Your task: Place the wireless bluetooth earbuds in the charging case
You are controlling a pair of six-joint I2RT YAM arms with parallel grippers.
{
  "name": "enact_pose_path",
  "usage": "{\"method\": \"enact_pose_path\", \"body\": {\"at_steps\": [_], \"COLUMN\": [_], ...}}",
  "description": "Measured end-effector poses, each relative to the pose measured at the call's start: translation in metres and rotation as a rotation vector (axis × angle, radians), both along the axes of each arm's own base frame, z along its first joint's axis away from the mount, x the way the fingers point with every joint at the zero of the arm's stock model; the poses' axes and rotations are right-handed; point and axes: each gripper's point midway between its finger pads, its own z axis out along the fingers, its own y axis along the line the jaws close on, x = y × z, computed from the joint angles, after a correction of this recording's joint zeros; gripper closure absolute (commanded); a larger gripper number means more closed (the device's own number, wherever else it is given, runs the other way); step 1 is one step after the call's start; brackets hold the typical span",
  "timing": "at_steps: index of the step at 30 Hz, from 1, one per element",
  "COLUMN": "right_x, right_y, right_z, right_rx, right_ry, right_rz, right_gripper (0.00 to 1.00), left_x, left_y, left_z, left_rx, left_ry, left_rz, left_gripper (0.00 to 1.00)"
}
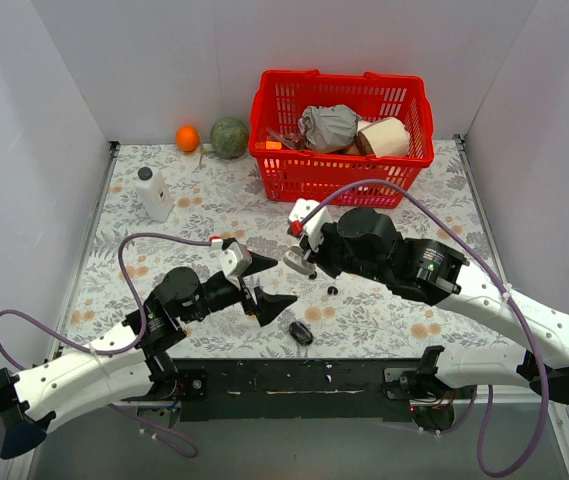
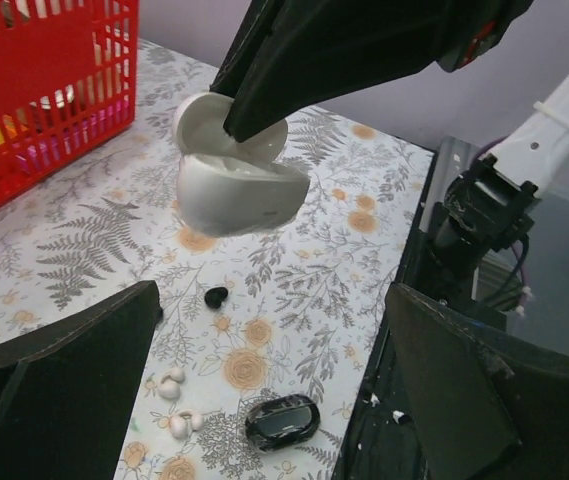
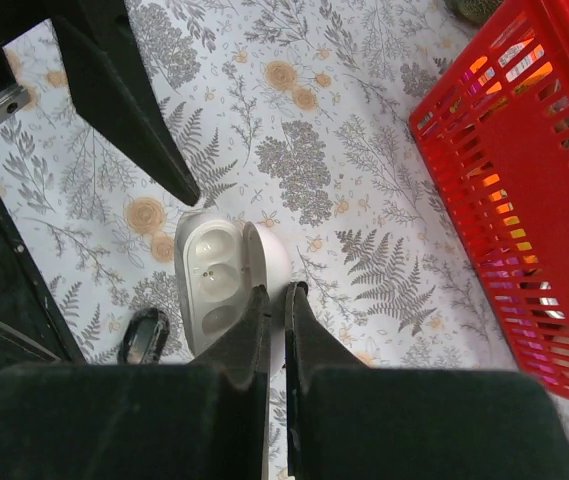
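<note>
Now right fingers (image 3: pixel 247 335) pinch charging case (image 3: pixel 214 280) lid; bottle (image 1: pixel 153 193) writing, if any, illegible

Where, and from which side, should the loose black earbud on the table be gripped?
The earbud is tiny and lies low on the table, so probably pinch across its rounded sides, coming straight down from above.

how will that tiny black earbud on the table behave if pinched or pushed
The earbud looks rounded and smooth, so it will probably roll or slip from a pinch. It is tiny beside the white case, so likely very light and easily flicked away by a push.
</note>
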Motion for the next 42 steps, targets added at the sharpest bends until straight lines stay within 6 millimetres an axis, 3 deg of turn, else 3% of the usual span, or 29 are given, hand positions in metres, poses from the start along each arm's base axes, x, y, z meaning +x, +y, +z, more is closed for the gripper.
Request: {"method": "enact_pose_path", "body": {"at_steps": [8, 13, 24, 35, 42], "right_x": [-0.025, -0.039, -0.045, -0.05, -0.054], "right_y": [0.01, 0.017, 0.021, 0.028, 0.03], "right_z": [-0.003, -0.003, -0.012, -0.01, -0.011], "right_rx": [-0.106, -0.113, -0.123, -0.09, -0.079], "right_ry": [-0.127, -0.143, -0.122, -0.1, -0.08], "right_rz": [0.105, 0.157, 0.187, 0.208, 0.218], "right_gripper": [0.99, 0.99, 0.99, 0.99, 0.99], "left_x": [-0.008, -0.009, -0.011, -0.014, -0.016], "left_y": [-0.016, -0.018, -0.019, -0.018, -0.016], "left_z": [-0.009, -0.013, 0.002, -0.008, -0.013], "left_rx": [0.06, 0.074, 0.032, 0.046, 0.052], "left_ry": [0.034, 0.033, -0.034, -0.04, -0.037], "left_rz": [-0.123, -0.148, -0.17, -0.186, -0.188], "left_gripper": [0.03, 0.14, 0.39, 0.3, 0.44]}}
